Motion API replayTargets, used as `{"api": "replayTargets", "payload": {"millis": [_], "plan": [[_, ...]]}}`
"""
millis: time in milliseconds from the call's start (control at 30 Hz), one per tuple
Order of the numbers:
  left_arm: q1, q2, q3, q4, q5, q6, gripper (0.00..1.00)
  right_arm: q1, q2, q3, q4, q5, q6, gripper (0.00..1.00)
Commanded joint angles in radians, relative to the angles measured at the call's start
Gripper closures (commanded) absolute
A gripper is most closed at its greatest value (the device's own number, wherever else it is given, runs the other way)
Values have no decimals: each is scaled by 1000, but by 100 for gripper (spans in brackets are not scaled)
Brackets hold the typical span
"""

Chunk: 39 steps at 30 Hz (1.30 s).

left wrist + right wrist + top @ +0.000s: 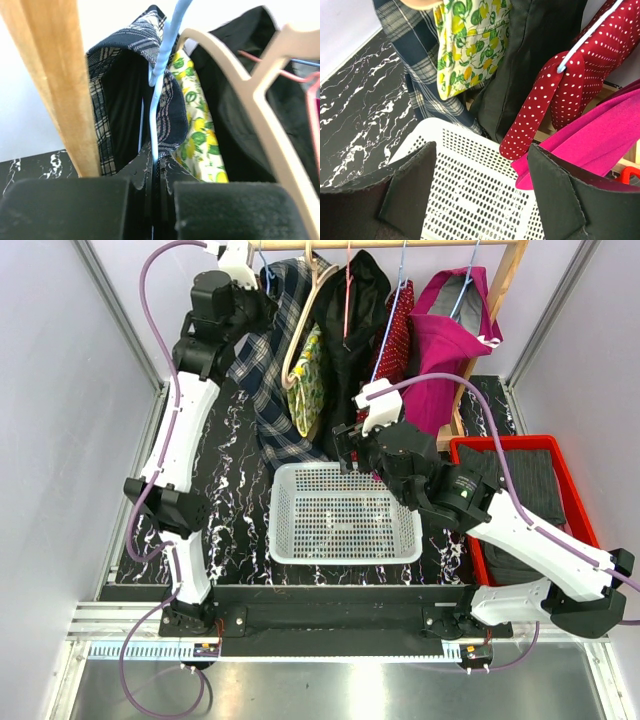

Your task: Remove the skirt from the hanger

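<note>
Two robot arms work at a clothes rack on a black marbled counter [355, 120]. The left end effector [156, 167] is raised to the top of the rack, beside the wooden post [60, 80]. Its fingers are pinched narrow on the wire of a blue hanger [161, 75].

The navy plaid skirt [172, 117] is draped over that hanger, straight ahead of the fingers, and hangs down past them toward the counter. The grip likely serves to lift the hanger off the rack with the skirt still on it.

The right end effector [481, 150] is held high above a white basket [451, 126], fingers spread wide with nothing between them. The plaid hem lies ahead and to its left, but it seems to be waiting.

Also ahead of it hang a lemon-print cloth [470, 45], a black garment [530, 50], a red dotted garment [545, 105] and a pink garment [600, 135]. A red crate [505, 442] sits off to its right.

No brand, label or readable writing shows anywhere.
</note>
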Motion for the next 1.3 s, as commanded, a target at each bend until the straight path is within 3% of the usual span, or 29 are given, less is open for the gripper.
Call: {"api": "replayTargets", "payload": {"millis": [0, 233, 500, 667, 800, 1033, 1267], "plan": [[0, -170, 132, 107, 88, 11, 100, 8, 0, -8, 54, -18, 3, 19], [1, -339, 77, -23, 148, 42, 100, 8, -6, -10, 59, -32, 22, 21], [1, -671, -248, -209, 136, 247, 100, 8, -29, 27, 48, -56, 43, 20], [1, -871, -442, -307, 106, 369, 100, 8, -63, 55, 72, -82, 43, 13], [1, -1005, -532, -351, 171, 396, 100, 8, -93, 59, 163, -177, 60, 9], [-6, -944, -572, -391, 304, 277, 100, 10, 23, 249, 212, -323, 135, 9], [-120, -822, -550, -245, 150, 214, 100, 89, 161, 407, 215, -330, 107, 9]]}}
